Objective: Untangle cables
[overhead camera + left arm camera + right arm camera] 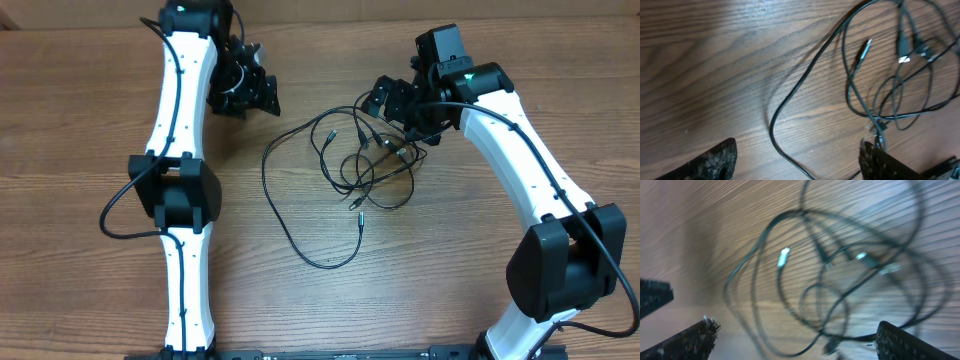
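The cables lie as a loose black tangle on the wooden table, right of centre. One long strand loops out to the left and front. My left gripper hovers open to the tangle's upper left. In its wrist view that long strand runs across the table between the spread fingers, untouched, and a silver-tipped plug lies further out. My right gripper is open just above the tangle's far right side. Its wrist view is blurred, with cable loops and a silver plug below the wide-set fingertips.
Bare wood table surrounds the cables. The left arm's white links run down the left side. The right arm curves along the right side to its base at the front edge.
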